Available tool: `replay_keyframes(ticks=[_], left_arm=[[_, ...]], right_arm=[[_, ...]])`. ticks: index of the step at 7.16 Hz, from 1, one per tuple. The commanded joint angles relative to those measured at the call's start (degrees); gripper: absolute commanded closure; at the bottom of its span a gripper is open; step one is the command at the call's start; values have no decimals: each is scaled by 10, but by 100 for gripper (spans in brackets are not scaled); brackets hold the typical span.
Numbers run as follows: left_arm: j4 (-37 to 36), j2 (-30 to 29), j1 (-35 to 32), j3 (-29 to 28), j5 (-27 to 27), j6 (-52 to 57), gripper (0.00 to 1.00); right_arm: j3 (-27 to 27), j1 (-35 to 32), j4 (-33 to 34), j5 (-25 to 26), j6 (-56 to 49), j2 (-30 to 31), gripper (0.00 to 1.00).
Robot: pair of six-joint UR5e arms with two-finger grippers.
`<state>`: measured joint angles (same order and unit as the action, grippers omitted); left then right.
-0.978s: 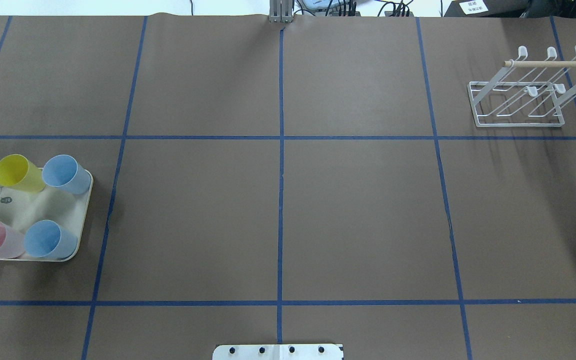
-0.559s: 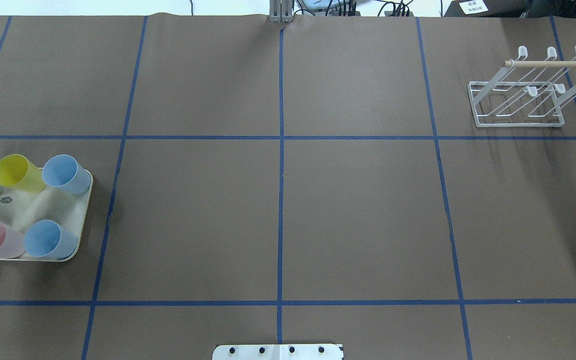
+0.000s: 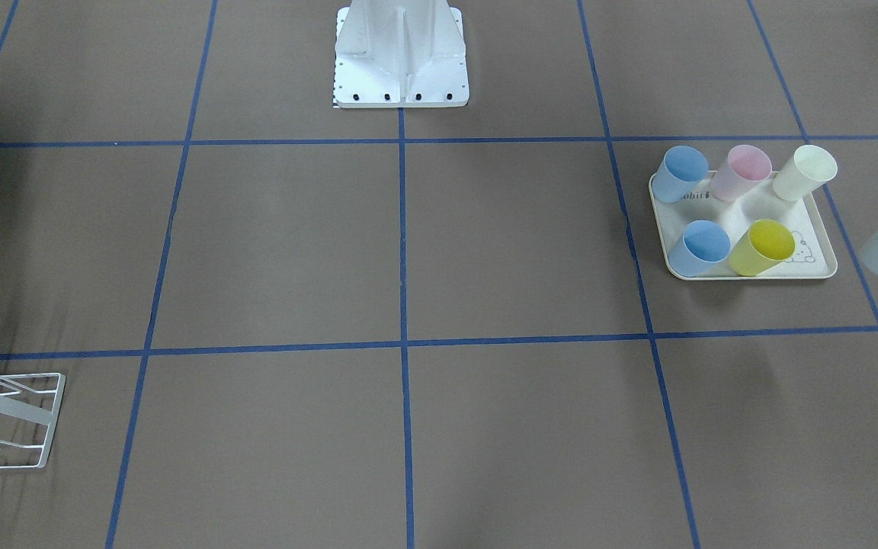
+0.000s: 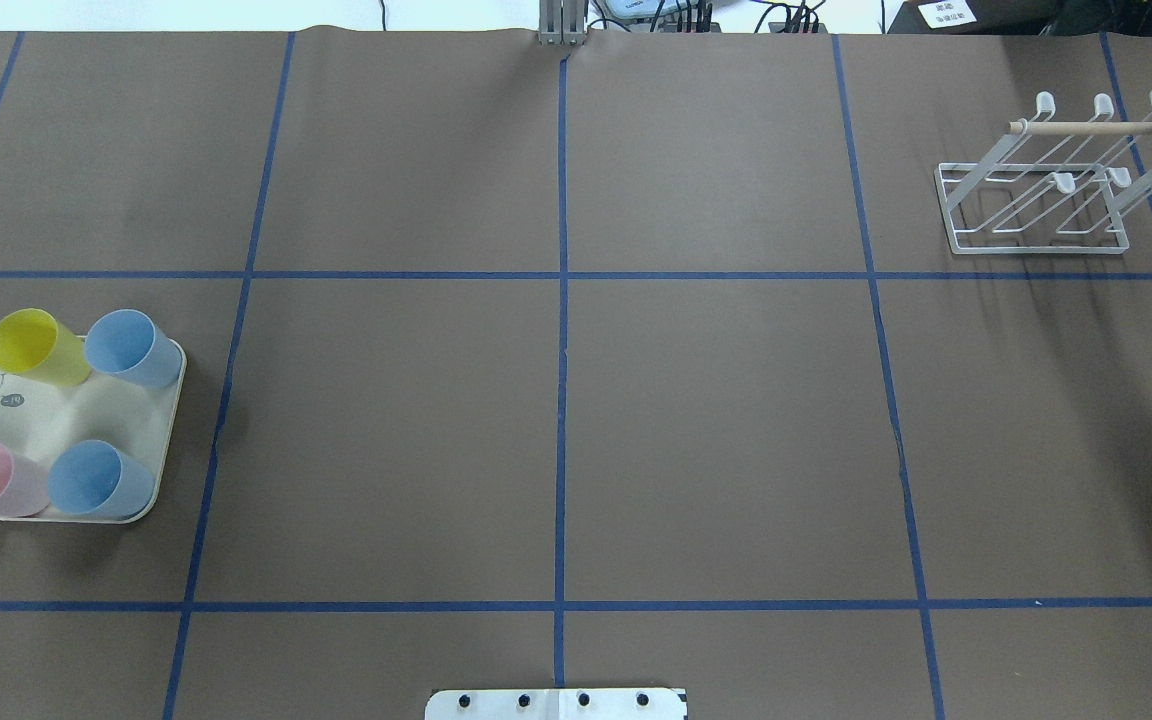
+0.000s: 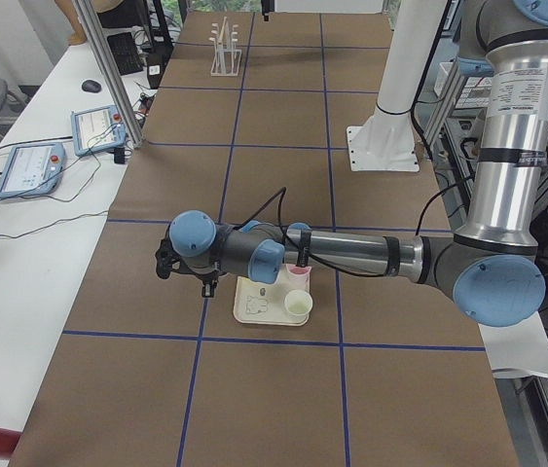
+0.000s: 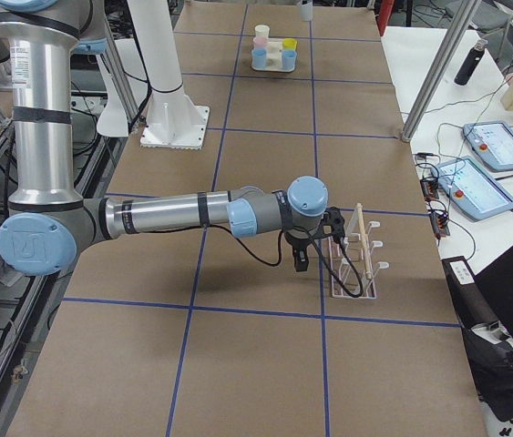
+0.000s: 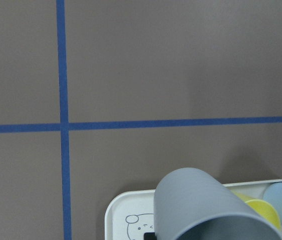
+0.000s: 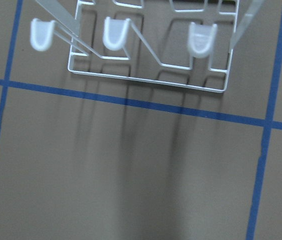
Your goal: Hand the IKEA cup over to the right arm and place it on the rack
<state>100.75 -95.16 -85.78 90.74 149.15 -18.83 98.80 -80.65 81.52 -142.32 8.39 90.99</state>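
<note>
Left wrist-mounted view has the grey cup (image 7: 208,205) close under the lens, its body over the near rim of the tray (image 7: 123,207). Front-facing view shows it tilted, off the tray's outer side at the table's left end and larger than the other cups (image 3: 763,248), so I judge it raised. The left gripper (image 5: 188,274) reaches past the tray. Its fingers are visible in the left view, and the hanging cup suggests they are pinching it near the rim. The right gripper (image 6: 298,259) hovers beside the rack (image 4: 982,170) at the far right end; whether its jaws are spread or closed I cannot tell. Cup and right gripper are well apart, with the whole table between them, so both arms need to move inward for the hand-over. The cup's long axis leans, mouth up and outward, and would have to turn its wall toward the right jaws. Nothing stands on the middle squares, which leave open room, while the tray end is crowded with cups.
</note>
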Motion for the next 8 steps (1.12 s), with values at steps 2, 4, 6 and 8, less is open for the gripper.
replay_keyframes(ticks=[2,4,6,8], left_arm=[[12,-47,71,85,44,-297,100],[16,-112,117,100,43,-438,100],[27,-190,170,99,9,-569,100],[117,-221,209,92,-38,-714,100]], right_arm=[[-4,80,-214,6,245,-22,2],[-5,137,-300,31,411,-56,1],[2,181,-339,69,536,-99,1],[0,262,-429,167,688,-137,1]])
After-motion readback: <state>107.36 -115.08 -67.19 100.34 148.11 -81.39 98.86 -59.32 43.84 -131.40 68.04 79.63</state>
